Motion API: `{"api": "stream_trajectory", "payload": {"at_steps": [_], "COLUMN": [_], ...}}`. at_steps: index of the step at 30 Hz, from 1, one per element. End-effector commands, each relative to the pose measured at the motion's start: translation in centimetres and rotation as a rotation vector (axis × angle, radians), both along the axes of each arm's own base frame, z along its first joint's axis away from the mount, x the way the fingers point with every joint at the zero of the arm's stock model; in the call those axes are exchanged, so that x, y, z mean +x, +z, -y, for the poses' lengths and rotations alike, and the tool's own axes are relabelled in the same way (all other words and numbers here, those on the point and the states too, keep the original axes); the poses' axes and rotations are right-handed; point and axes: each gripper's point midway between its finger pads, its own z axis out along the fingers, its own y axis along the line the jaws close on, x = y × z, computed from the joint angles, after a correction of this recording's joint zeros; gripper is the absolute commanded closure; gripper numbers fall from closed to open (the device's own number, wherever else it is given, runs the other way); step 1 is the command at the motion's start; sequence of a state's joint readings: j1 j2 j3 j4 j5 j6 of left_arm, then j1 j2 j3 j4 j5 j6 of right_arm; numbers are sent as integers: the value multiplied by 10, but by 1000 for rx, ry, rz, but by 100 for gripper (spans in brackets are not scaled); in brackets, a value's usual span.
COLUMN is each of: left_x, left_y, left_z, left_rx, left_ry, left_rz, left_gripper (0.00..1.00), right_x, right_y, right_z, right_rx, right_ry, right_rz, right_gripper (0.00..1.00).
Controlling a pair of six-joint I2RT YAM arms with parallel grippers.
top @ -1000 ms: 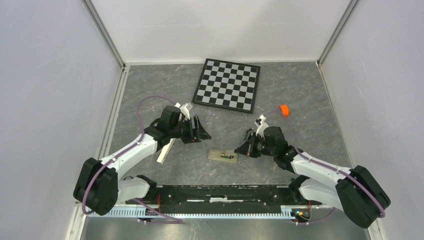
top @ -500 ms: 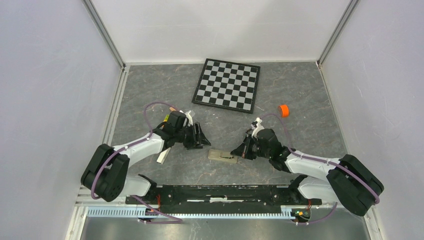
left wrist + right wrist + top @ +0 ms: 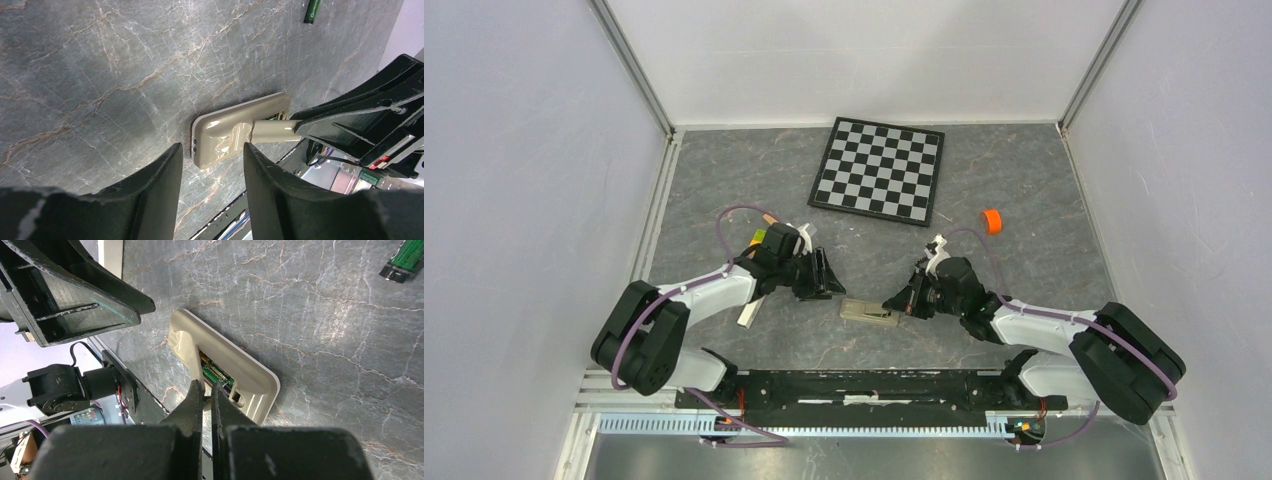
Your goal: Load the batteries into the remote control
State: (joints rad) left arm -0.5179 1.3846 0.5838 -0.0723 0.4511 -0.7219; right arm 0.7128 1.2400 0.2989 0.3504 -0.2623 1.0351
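Only unreadable pale lettering marks batteries (image 3: 216, 374) inside remote control (image 3: 245, 367)

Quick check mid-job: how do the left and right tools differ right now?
The black left tool has its jaws apart, framing one end of the cream remote control; the black right tool is shut. The left sits short of the open battery recess; the right's tips reach it. Both aim at the remote.

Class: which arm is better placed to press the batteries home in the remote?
Probably right. The right gripper, shut, has its tips at the open recess of the remote control, by the batteries; the left gripper stands open near its other end.
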Motion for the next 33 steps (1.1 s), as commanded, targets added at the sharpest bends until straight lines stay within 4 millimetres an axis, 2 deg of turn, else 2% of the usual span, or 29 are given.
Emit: {"api": "stream_trajectory", "payload": {"at_steps": [1, 8, 12, 21, 27, 33], "left_x": [2, 0, -2, -13, -14, -17], "left_y": [2, 0, -4, -15, -18, -19], "left_z": [7, 10, 9, 17, 18, 23], "left_rx": [-25, -23, -7, 11, 18, 18], "left_ry": [-10, -25, -25, -74, -79, -100], "left_rz": [2, -9, -18, -64, -72, -78], "left_gripper": [48, 50, 56, 59, 60, 63], "right_x": [2, -2, -2, -4, -5, -6], "right_y": [6, 7, 9, 0, -9, -12], "right_z": [-4, -3, -2, -4, 1, -2], "right_rx": [16, 10, 11, -10, -51, -56], "right_ry": [23, 50, 51, 61, 59, 73], "right_rz": [42, 56, 66, 50, 41, 33], "right_gripper": [100, 100, 100, 100, 100, 100]}}
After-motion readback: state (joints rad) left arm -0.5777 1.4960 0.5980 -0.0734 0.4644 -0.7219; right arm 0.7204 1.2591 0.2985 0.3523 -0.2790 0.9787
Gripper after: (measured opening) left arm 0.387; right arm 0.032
